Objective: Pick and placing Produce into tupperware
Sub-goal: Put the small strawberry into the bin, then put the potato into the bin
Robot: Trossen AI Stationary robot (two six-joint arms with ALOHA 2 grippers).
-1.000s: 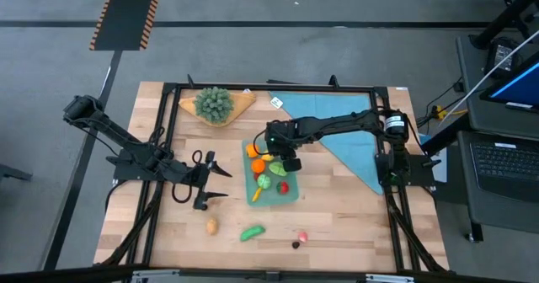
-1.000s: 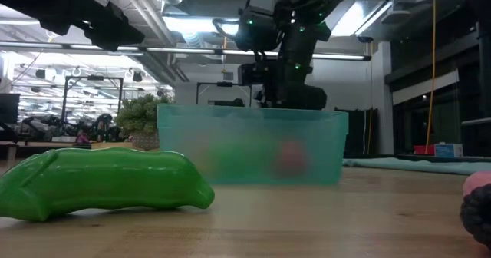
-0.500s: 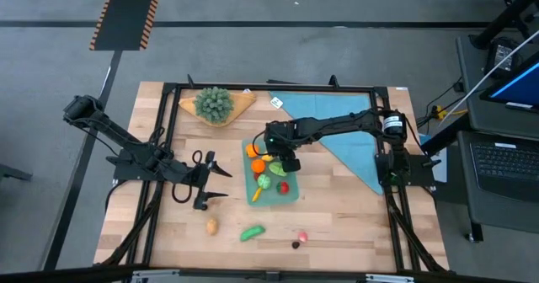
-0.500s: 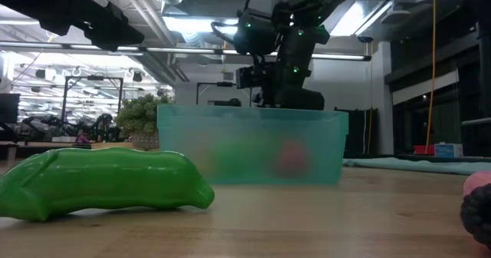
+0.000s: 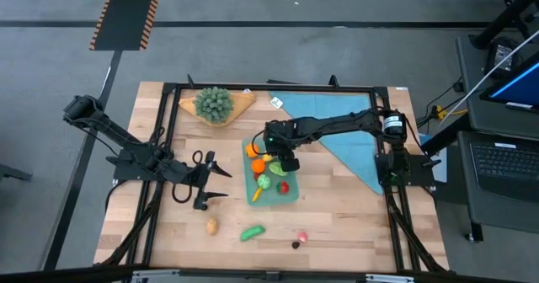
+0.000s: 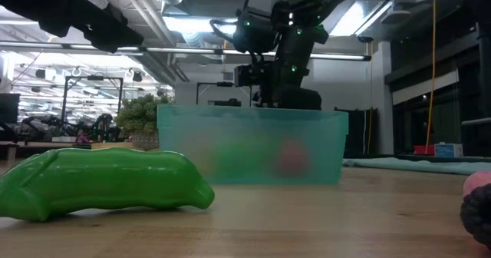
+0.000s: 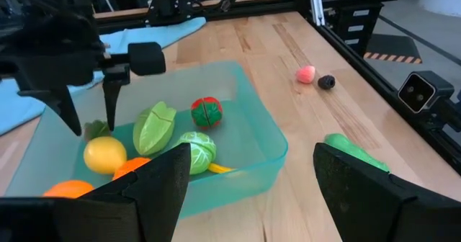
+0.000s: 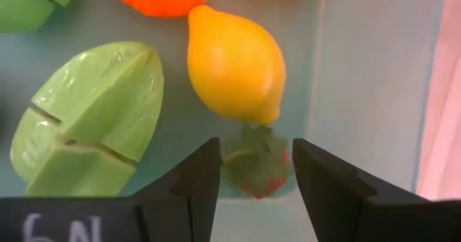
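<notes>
Your left gripper [image 5: 205, 180] waits w/ fingers spread, empty, over the counter [image 5: 337, 220] left of the tupperware [image 5: 290, 194]. Loose produce [image 5: 252, 232] lies nearer the front edge. Right gripper [image 5: 284, 164] is inside the tupperware, fingers parted, straddling a strawberry [image 8: 256, 168] by the lemon [image 8: 236, 63].

— What do we have on the table [image 5: 337, 207]?

— We see the teal tupperware [image 5: 290, 192] near the middle, a light-blue cloth [image 5: 354, 140] at its right, and a wooden board [image 5: 240, 104] at the far edge.

— And along the near edge?

— We count a brown piece [image 5: 211, 226], a green pod [image 5: 252, 232], a pink piece [image 5: 302, 235] and a dark berry [image 5: 296, 244].
</notes>
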